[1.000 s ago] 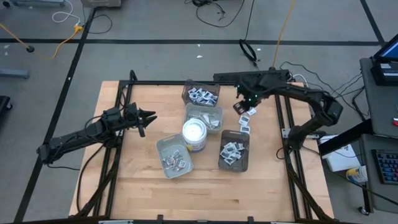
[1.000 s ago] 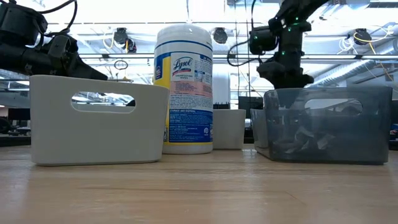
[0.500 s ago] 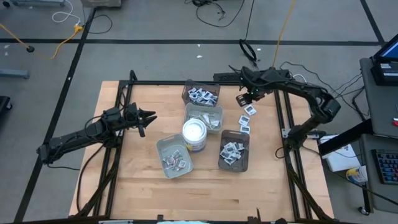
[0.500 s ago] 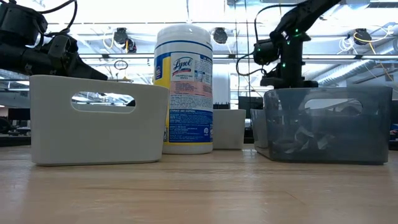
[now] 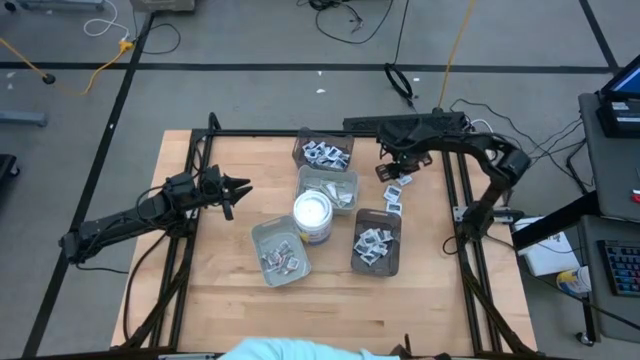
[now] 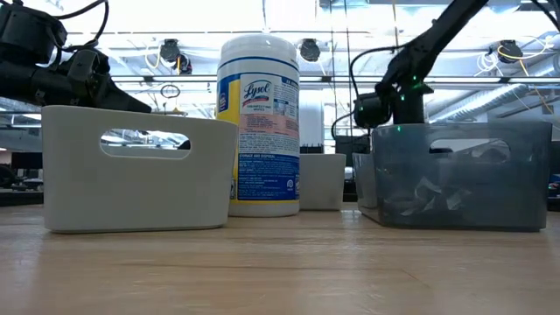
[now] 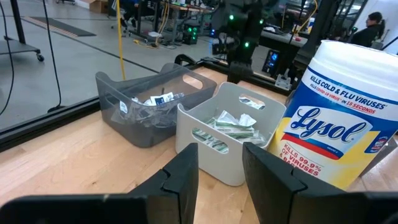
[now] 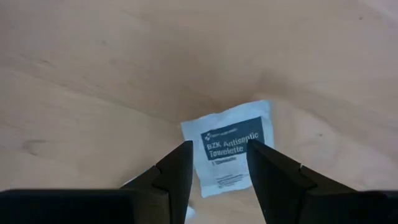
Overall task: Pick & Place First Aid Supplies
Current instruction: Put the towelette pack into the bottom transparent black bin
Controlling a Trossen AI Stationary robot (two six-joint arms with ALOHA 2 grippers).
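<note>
Several first aid supplies, square white packets with dark print, lie loose and flat on the wooden table at the far right. My right gripper points down over the farthest of them and is open, one finger on each side, touching nothing. More packets fill the dark trays and the grey trays. In the low view the near dark tray hides my right gripper's fingers. At the table's left my left gripper is open, level and holds nothing.
A round white Lysol tub stands upright among the trays. Black frame rails run along the table's far and right edges, close to the right arm. Something pale blue-green shows at the picture's near edge.
My right gripper has sunk toward the loose packets at the far right, rolling a little about its own axis, its fingers as wide as before. In the low view it has dropped behind the dark tray. The pale shape has come in at the near edge.
</note>
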